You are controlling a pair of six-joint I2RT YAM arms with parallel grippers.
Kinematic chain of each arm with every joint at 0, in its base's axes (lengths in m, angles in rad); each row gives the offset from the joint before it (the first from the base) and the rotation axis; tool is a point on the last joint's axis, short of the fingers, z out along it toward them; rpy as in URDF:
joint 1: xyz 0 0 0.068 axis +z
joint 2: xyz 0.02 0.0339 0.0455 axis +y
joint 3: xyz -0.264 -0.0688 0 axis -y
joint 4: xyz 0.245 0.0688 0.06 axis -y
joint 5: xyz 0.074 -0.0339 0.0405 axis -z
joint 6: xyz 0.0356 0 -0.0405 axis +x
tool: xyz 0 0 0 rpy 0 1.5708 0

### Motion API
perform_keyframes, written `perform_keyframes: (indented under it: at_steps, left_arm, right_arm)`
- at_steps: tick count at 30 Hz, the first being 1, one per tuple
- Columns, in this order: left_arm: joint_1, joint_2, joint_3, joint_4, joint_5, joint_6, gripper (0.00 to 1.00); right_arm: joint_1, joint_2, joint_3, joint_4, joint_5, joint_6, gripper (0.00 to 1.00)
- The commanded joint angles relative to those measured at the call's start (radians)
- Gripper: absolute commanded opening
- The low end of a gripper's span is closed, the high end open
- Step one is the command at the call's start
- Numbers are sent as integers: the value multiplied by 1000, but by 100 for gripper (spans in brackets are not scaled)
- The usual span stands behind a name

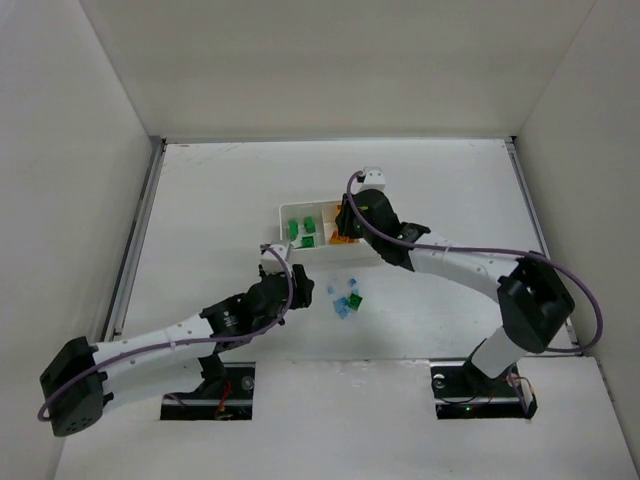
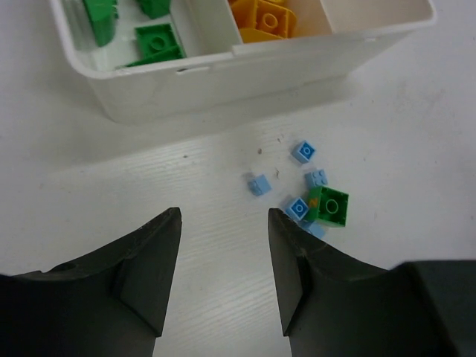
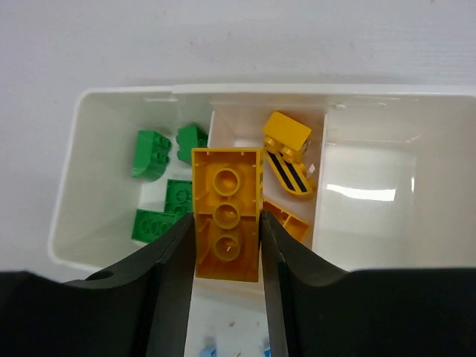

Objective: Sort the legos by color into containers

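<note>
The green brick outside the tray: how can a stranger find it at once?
Look for the white tray on the table. On the table just outside its long wall lies a cluster of small pale blue bricks. The green brick sits among them, the only green piece there and the largest.

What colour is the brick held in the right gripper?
Yellow-orange; the brick in the right gripper shows best in the right wrist view.

Top view: right gripper [image 1: 342, 230] masks middle of tray [image 1: 290, 212]; blue bricks [image 1: 342, 305] just near of tray too small to count. Left wrist view: tray's far side, green bricks [image 2: 100, 18] cropped at top edge. Right wrist view: yellow brick [image 3: 227, 212] hides tray centre.
</note>
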Motion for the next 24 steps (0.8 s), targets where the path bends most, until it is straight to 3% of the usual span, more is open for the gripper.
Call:
perform_keyframes:
  at_steps: [1, 3, 8, 12, 14, 20, 22, 24]
  left_arm:
    - [-45, 67, 26, 144, -7, 16, 48]
    - [-71, 122, 46, 178, -5, 25, 49]
    - [-131, 248, 105, 246, 2, 72, 52]
    - [-185, 355, 177, 282, 19, 147, 54]
    - [-208, 414, 213, 295, 28, 183, 55]
    - [-236, 549, 295, 296, 36, 246, 56]
    - [-233, 586, 312, 287, 39, 241, 56]
    - [-236, 615, 324, 281, 42, 238, 56]
  right_arm:
    - [-18, 75, 80, 13, -25, -39, 27]
    - [-27, 99, 103, 13, -40, -32, 30]
    - [-28, 60, 95, 19, -8, -26, 62]
    - [-36, -32, 22, 34, 4, -24, 71]
    - [-47, -95, -38, 47, 12, -10, 70]
    - [-100, -262, -210, 77, 23, 45, 38]
    - [-132, -310, -265, 88, 12, 77, 38]
    - [-157, -339, -310, 108, 1, 95, 45]
